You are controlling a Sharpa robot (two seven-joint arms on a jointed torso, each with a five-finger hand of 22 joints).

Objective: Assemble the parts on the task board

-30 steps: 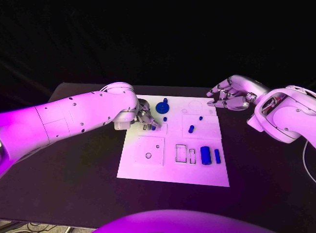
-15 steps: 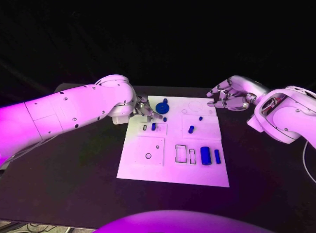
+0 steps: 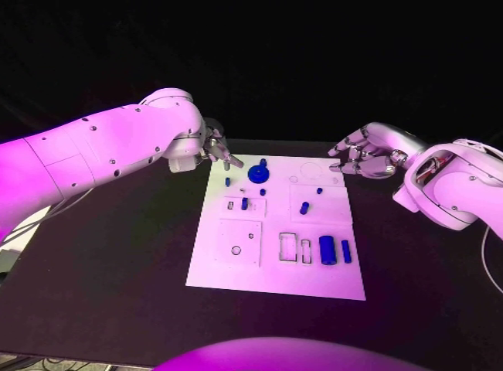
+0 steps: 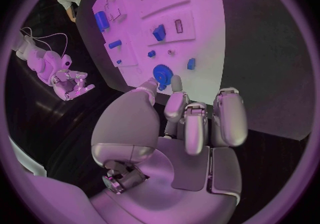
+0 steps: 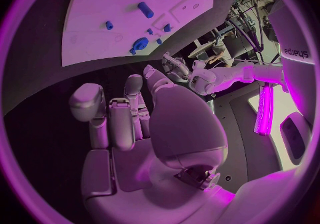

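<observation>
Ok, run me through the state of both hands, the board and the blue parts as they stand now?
left hand: holds nothing, fingers apart, above the board's far left corner.
right hand: empty, fingers curled, off the board's far right corner.
task board: flat on the table.
round blue part: on the board's far end.
large blue cylinder: lying on the board, thin blue bar beside it.

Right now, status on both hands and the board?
Left hand open, off the task board's far left corner. Right hand empty, fingers curled, beside far right corner. Blue parts on board, nothing obstructing.
</observation>
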